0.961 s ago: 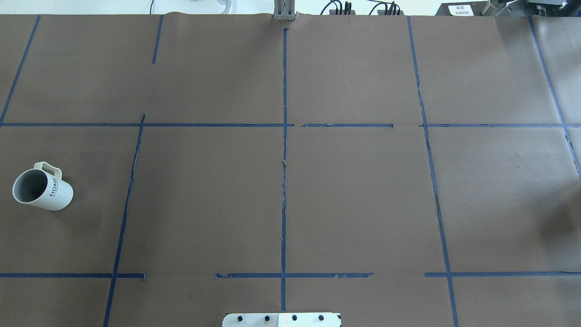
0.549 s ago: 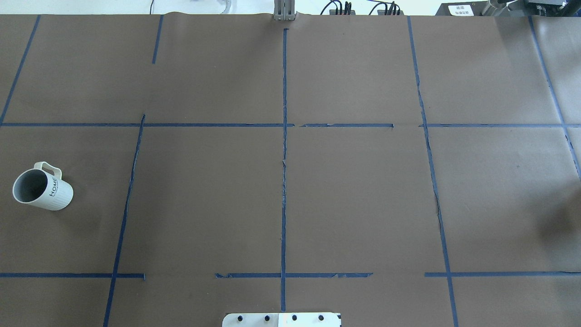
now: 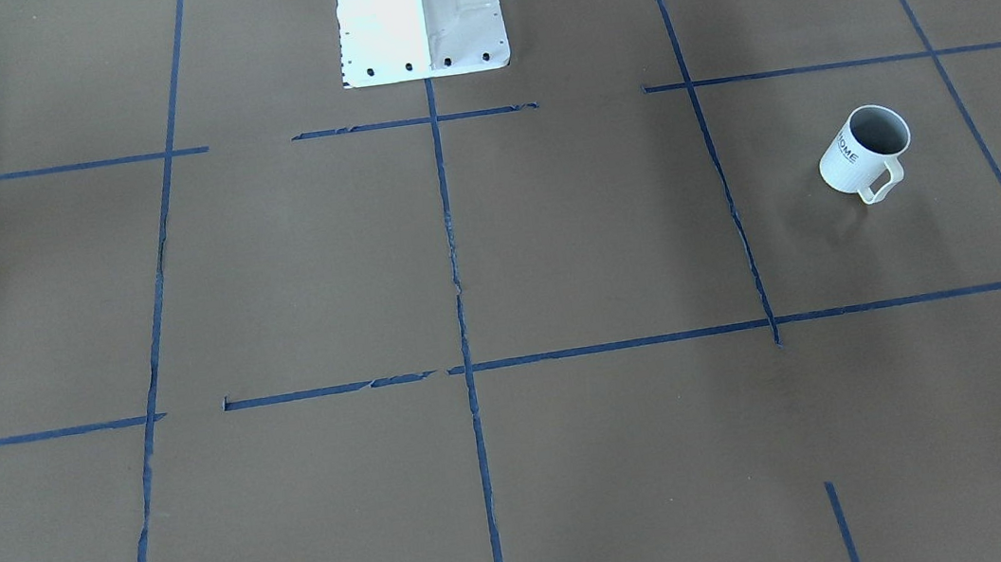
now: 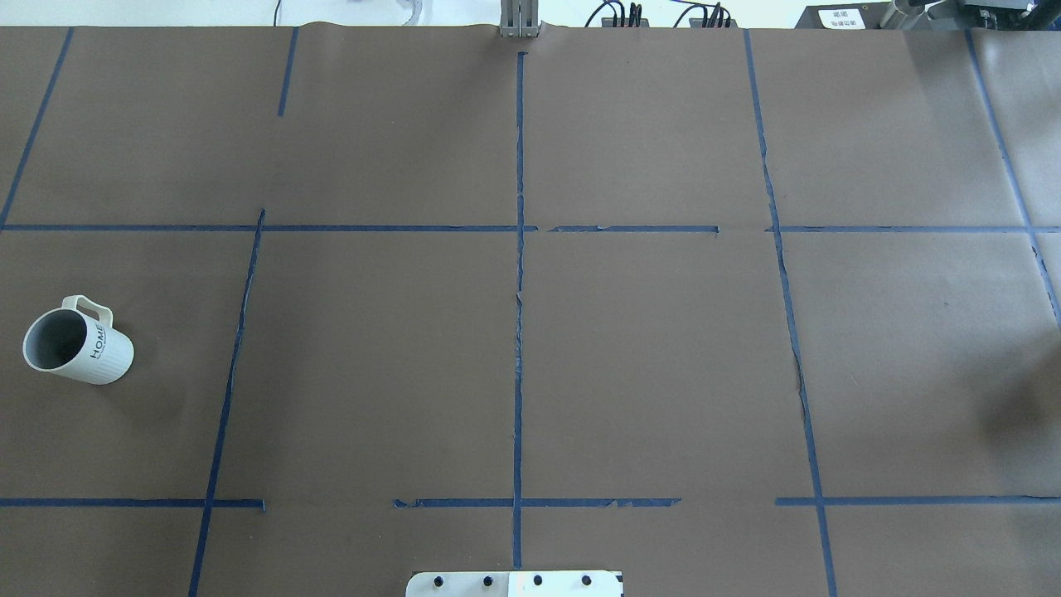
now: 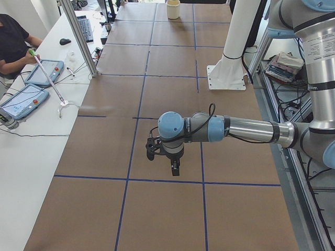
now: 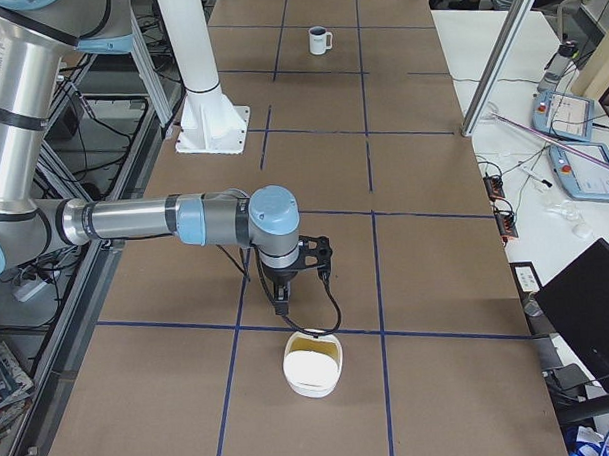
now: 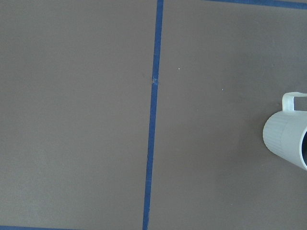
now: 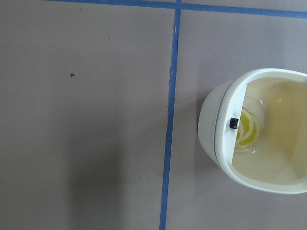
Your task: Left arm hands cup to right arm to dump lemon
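Note:
The white ribbed cup (image 4: pixel 79 340) with "HOME" lettering stands upright at the table's left end, handle toward the far side. It also shows in the front view (image 3: pixel 864 148), the right side view (image 6: pixel 319 39) and at the right edge of the left wrist view (image 7: pixel 287 142). Its inside looks dark grey, and no lemon shows in it. My left gripper (image 5: pixel 173 168) hangs above the table and shows only in the left side view. My right gripper (image 6: pixel 280 299) hangs just behind a cream bin and shows only in the right side view. I cannot tell whether either is open.
A cream bin (image 6: pixel 312 366) stands at the table's right end, also in the right wrist view (image 8: pixel 254 153), with a pale yellow ring-like patch (image 8: pixel 247 130) on its bottom. The white robot pedestal (image 3: pixel 420 14) stands at the table's edge. Blue tape lines cross the brown table (image 4: pixel 646 356).

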Controlling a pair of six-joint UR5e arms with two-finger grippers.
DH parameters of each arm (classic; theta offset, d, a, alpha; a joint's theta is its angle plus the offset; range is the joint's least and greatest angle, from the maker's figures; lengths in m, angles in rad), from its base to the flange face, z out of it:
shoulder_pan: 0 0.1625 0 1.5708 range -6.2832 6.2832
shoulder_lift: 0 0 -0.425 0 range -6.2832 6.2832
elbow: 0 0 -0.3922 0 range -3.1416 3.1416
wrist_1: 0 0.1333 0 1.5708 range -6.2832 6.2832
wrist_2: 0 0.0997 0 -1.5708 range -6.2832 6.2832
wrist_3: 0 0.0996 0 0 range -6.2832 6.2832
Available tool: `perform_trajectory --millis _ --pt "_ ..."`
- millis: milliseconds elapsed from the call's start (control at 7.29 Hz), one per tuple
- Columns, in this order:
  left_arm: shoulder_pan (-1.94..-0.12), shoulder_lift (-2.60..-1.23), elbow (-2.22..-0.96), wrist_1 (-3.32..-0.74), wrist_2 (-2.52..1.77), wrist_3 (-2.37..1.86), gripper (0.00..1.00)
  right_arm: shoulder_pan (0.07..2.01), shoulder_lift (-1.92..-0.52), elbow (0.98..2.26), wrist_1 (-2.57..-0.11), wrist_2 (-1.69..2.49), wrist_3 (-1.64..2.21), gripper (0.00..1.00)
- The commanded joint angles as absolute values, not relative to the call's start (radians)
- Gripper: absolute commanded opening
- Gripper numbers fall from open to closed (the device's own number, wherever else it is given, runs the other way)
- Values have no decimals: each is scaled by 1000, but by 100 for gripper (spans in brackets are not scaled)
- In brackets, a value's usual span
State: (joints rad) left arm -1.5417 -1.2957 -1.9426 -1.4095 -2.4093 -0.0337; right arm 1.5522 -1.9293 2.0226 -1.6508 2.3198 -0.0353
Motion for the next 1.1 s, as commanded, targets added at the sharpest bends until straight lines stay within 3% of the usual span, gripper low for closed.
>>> perform_trajectory --millis 0,961 --pt "-1542 -1299 -1942 -1411 -2410 -35 100 1543 -1930 2022 -1654 2318 -32 100" --pt "-1542 -1315 -1947 -1411 -2405 -35 100 1543 -1936 2020 -1660 2347 -34 100"
